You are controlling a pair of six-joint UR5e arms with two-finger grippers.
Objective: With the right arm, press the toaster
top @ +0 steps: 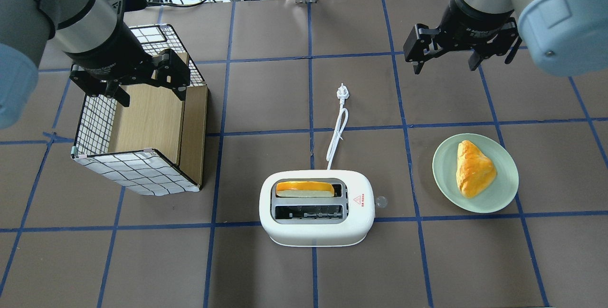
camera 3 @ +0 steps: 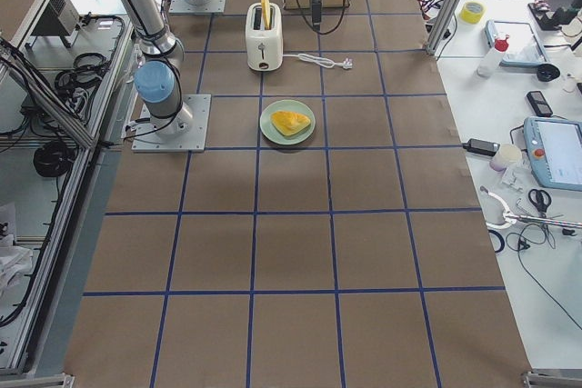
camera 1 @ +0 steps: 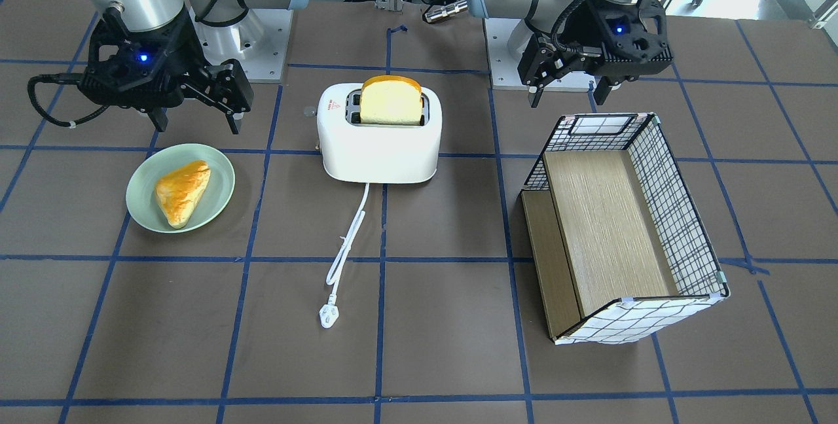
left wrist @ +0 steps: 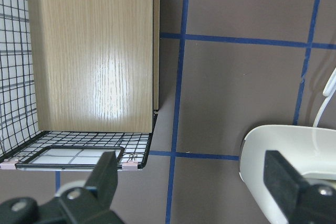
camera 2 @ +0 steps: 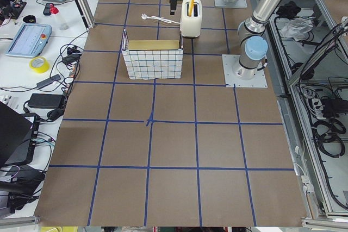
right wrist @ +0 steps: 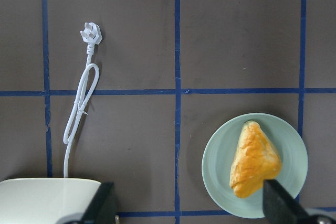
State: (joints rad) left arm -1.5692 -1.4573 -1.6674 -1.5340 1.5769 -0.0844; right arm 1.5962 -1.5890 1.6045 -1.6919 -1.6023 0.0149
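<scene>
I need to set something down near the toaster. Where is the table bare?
Bare table lies between the toaster and the basket, and between the cord and the plate. Tighter: beyond the toaster, where the cord trails; a clear disc sits at its plate-side end.

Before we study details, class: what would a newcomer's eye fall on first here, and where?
The glossy white toaster stands at the centre, a bread slice sticking up from one slot. On the robot's right, a golden pastry lies on a pale green plate; on its left sits a grid-patterned basket with wooden boards.
</scene>
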